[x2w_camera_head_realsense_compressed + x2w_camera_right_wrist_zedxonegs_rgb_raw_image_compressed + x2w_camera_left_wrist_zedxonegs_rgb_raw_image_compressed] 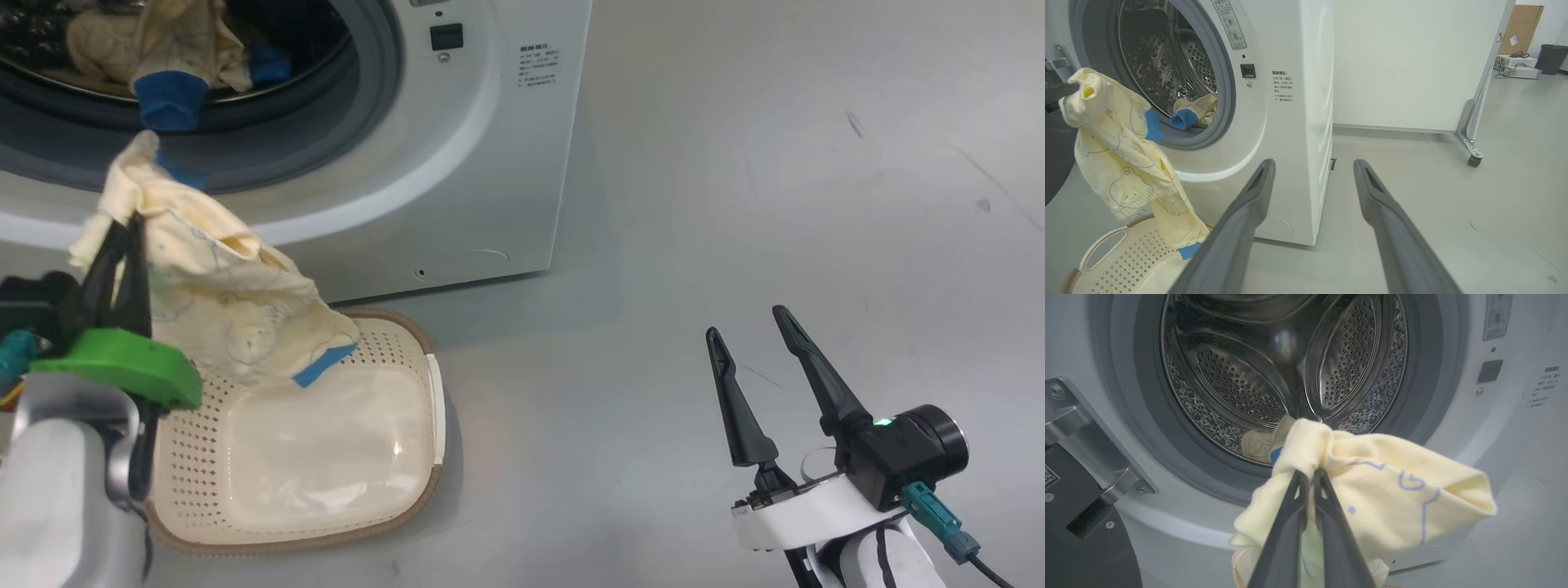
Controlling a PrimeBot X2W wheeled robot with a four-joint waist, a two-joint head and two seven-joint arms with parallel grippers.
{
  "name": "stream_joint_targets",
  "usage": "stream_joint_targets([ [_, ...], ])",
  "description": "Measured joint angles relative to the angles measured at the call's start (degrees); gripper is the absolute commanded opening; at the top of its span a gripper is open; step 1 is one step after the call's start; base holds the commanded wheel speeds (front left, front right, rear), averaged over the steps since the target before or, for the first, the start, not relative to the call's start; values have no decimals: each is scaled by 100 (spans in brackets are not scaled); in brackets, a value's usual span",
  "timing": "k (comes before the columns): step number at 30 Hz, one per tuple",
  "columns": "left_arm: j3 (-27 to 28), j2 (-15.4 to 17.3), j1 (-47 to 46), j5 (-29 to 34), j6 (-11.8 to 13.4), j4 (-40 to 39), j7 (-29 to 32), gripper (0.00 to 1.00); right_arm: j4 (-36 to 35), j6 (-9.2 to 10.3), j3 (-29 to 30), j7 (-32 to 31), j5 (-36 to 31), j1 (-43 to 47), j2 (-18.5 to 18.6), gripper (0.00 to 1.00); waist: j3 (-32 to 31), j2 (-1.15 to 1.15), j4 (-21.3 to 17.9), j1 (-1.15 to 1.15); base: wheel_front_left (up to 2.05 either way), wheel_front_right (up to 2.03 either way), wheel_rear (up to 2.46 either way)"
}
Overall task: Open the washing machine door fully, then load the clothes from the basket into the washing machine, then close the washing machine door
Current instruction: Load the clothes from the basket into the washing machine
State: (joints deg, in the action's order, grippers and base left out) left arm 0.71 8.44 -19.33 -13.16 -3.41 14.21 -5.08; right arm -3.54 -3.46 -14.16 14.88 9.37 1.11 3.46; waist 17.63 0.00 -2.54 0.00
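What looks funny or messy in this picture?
One of the clothes already in the washing machine has its blue cuff flopping over the drum's front edge toward the grey gasket, so the door might pinch it. The left gripper is shut on another garment, whose tail dangles down to the basket.

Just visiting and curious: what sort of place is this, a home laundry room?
More likely a lab or test space than a home: the washer stands on a bare grey floor, beside a wheeled white partition, with a cardboard box behind.
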Motion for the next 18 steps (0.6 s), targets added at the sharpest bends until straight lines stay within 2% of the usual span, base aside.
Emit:
stream_joint_targets([
  [5, 230, 296, -732, -252, -92, 214, 458, 0, -74, 2, -75, 0, 0, -118, -15, 100, 375, 0, -214, 0, 0, 0, 0],
  [18, 541, 1344, -2319, -605, -250, 643, 1912, 0, -232, 7, -302, 0, 138, -644, -60, 100, 1380, 0, -881, 1, 0, 0, 0],
])
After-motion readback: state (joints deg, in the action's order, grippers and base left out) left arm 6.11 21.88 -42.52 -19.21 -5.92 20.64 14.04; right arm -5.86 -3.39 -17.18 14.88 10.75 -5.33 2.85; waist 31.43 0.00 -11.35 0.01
